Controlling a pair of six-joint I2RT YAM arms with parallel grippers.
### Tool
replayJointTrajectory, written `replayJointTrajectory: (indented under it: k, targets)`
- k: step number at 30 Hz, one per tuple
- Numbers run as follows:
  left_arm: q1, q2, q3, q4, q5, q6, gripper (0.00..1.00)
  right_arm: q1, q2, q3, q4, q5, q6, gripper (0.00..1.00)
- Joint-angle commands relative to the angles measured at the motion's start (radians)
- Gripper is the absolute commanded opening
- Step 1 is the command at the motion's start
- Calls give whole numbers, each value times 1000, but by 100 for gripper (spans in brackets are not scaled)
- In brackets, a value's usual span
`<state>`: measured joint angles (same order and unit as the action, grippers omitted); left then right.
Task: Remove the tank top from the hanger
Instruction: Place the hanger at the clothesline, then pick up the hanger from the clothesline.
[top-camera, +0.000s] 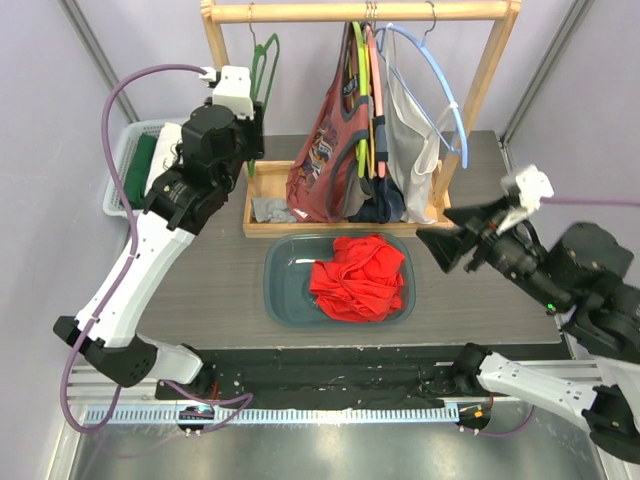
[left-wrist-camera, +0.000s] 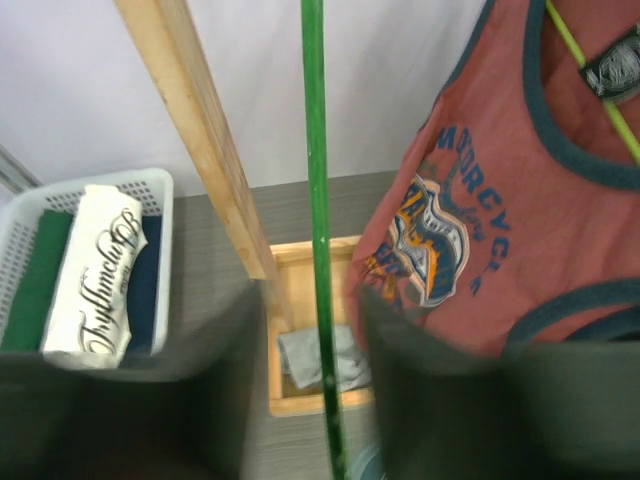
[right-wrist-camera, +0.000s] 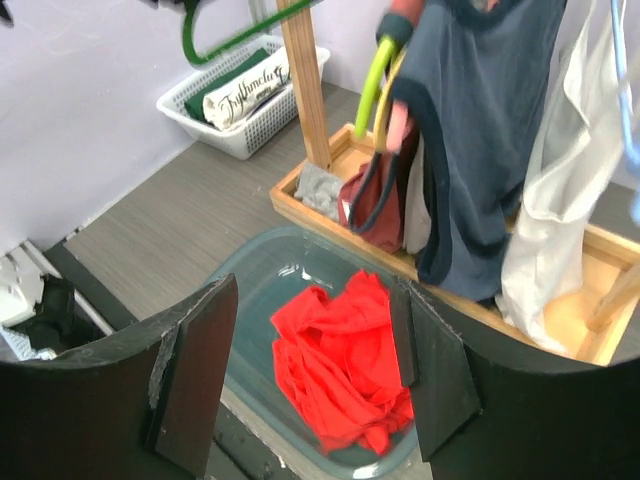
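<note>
A bright red tank top (top-camera: 358, 278) (right-wrist-camera: 345, 365) lies crumpled in the teal bin (top-camera: 280, 290) (right-wrist-camera: 250, 280). An empty green hanger (top-camera: 265, 70) (left-wrist-camera: 318, 200) (right-wrist-camera: 230, 40) hangs at the left end of the wooden rail (top-camera: 360, 12). My left gripper (top-camera: 256, 135) (left-wrist-camera: 312, 380) is raised beside it. Its fingers stand either side of the hanger's green bar with a gap on both sides, so it is open. Over the bin's right side my right gripper (top-camera: 440, 250) (right-wrist-camera: 315, 380) is open and holds nothing.
A rust-red printed tank top (top-camera: 325, 150) (left-wrist-camera: 500, 200), a navy one (right-wrist-camera: 480, 120) and a white one (right-wrist-camera: 550, 200) hang on the rack, the white one on a blue hanger (top-camera: 440, 80). The rack's wooden base tray (top-camera: 262, 215) holds a grey cloth (top-camera: 272, 208). A white basket (top-camera: 125, 160) of folded clothes stands at the left.
</note>
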<state>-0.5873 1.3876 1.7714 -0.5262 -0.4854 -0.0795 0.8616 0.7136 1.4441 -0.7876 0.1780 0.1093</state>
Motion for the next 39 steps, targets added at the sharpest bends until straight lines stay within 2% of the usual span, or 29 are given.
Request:
replayJointTrajectory:
  k: [1, 2, 3, 7, 10, 15, 21, 27, 33, 39]
  targets:
    - [-2, -55, -7, 2, 50, 20, 66, -4, 200, 157, 151, 32, 7, 70]
    - [-2, -70, -7, 3, 63, 38, 73, -3, 234, 182, 168, 31, 9, 71]
    - [-2, -84, -19, 8, 68, 50, 84, -3, 303, 226, 186, 40, 13, 72]
    - [-2, -148, -62, 40, 88, 145, 100, -3, 458, 318, 278, 103, 24, 74]
    - [-2, -212, -104, 67, 91, 233, 100, -3, 556, 372, 307, 161, 21, 77]
    - [-2, -283, -93, 69, 122, 302, 100, -6, 593, 381, 346, 182, 38, 79]
    - [-2, -288, -70, 71, 125, 304, 100, -26, 610, 386, 344, 198, 85, 79]
    - [-2, -302, -66, 71, 137, 291, 100, -61, 557, 320, 343, 155, 134, 79]
    - [-2, -305, -53, 69, 139, 284, 100, -240, 523, 254, 356, -96, 269, 79]
    - [-2, -295, -40, 72, 139, 287, 100, -260, 497, 236, 444, -273, 316, 79]
